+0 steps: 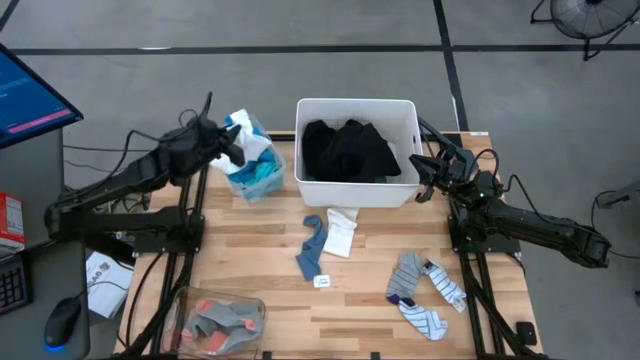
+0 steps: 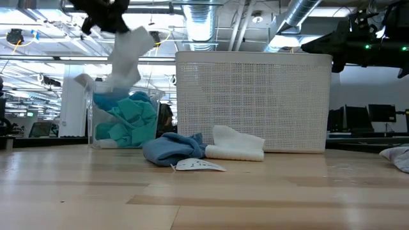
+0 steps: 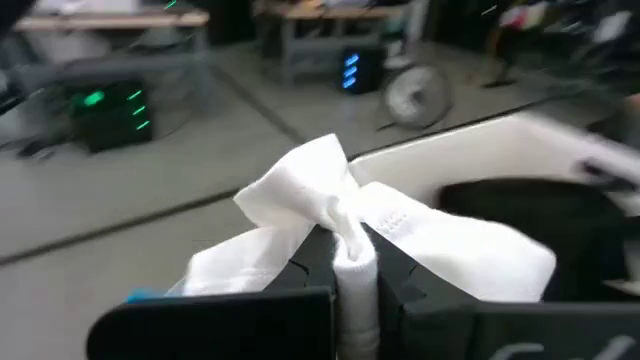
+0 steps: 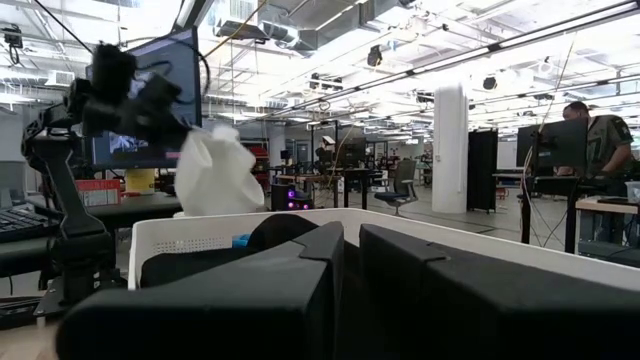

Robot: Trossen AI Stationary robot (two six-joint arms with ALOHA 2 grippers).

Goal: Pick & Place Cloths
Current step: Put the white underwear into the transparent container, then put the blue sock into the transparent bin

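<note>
My left gripper [image 1: 237, 143] is shut on a white cloth [image 2: 126, 57] and hangs above a clear bin [image 2: 96, 131] at the table's far left. Teal and turquoise cloths [image 2: 131, 118] fill that bin. A white tub [image 1: 357, 190] at the far middle holds a large black garment [image 1: 350, 150]. A blue sock [image 1: 312, 245] and a folded white cloth [image 1: 342, 232] lie on the table in front of the tub. Grey and striped socks [image 1: 425, 290] lie toward the near right. My right gripper [image 1: 428, 168] stands shut and raised beside the tub's right wall, holding nothing. My left gripper pinches a bunched fold of the white cloth [image 3: 345, 228] between its two fingers, coming nearly level from the table's left. The cloth hangs slack below the fingers. Its lower end [image 2: 115, 86] reaches down to the bin's top; I cannot tell whether it touches the teal cloths.
A second clear bin [image 1: 185, 300] with grey socks [image 1: 222, 322] stands at the near left corner. A small white tag [image 1: 322, 281] lies by the blue sock. Bare wood [image 1: 260, 260] shows between the two bins and along the near edge.
</note>
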